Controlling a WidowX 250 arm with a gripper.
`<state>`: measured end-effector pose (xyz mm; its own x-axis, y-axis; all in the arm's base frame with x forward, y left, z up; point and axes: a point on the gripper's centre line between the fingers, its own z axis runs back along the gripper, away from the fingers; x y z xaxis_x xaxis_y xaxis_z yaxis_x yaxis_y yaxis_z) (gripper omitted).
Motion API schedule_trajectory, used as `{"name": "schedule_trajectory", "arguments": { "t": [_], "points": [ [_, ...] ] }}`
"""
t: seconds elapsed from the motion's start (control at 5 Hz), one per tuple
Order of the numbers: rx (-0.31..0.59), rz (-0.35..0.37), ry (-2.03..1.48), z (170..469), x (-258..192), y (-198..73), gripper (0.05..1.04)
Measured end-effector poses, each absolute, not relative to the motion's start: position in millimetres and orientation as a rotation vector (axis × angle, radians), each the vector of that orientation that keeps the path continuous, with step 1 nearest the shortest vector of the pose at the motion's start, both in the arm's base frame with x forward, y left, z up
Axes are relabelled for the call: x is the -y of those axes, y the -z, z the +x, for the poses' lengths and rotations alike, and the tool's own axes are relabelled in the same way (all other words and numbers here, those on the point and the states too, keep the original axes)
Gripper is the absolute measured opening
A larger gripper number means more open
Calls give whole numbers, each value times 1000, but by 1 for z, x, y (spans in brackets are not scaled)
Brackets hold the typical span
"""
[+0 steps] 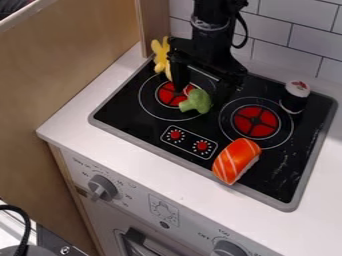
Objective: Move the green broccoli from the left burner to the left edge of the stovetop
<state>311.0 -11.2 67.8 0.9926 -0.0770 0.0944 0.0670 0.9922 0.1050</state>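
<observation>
The black gripper (202,86) hangs from the top edge over the back left of the stovetop, its fingers apart with nothing seen held between them. Just below the fingers, a green toy broccoli (196,101) lies at the right side of the left red burner (170,94). A yellow toy that looks like a peeled banana (161,55) is at the stove's back left corner, beside the gripper's left finger and partly behind it.
An orange toy sushi with white stripes (236,160) lies at the front, below the right burner (255,121). A black and white sushi roll (294,97) stands at the back right. A wooden panel (73,65) borders the left side; a tiled wall (287,47) is behind.
</observation>
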Motion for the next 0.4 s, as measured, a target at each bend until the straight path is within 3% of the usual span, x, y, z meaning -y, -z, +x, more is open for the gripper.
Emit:
{"name": "schedule_trajectory", "arguments": {
  "t": [0.2,0.4],
  "points": [
    [91,100,95,311,10,-59,950],
    [89,100,86,311,4,-54,675]
  ]
}}
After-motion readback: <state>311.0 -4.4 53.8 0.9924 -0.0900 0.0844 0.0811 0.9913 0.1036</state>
